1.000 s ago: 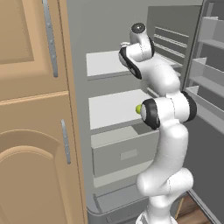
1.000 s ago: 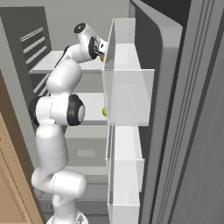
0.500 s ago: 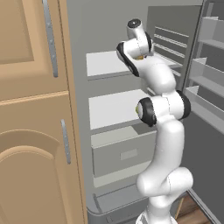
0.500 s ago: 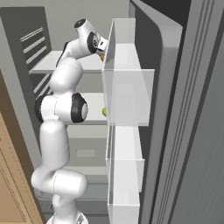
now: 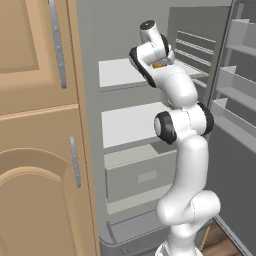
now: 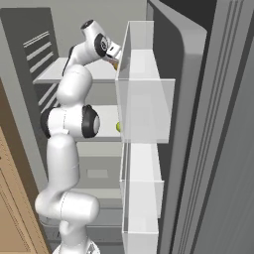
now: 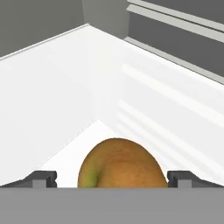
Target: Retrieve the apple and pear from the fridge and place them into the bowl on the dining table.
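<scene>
The pincer (image 7: 112, 179) stood wide open on the upper shelf (image 5: 120, 72) of the fridge (image 5: 150, 145), its two dark fingertips (image 7: 41, 178) set well apart at either side of a round fruit (image 7: 120, 164). That fruit, orange-brown with a green patch low on one side, lay between the tips in the hand view; whether either tip touched it could not be told, and nothing was gripped. Whether it was the apple or the pear could not be told either. From the left base view a small orange spot of the same fruit showed just beside the wrist, resting on the white shelf. Beyond the fruit the shelf ran back to the white inner corner of the fridge, with grey ribbed vents above. Lower down, a second small yellow-green fruit (image 6: 118, 127) showed in the right base view at the edge of the middle shelf, partly hidden by the clear door bins (image 6: 144, 94) of the open fridge door (image 6: 198, 149). Under that shelf sat the grey drawer (image 5: 142, 172). A tan wooden cabinet (image 5: 40, 140) stood at the left of the fridge.
</scene>
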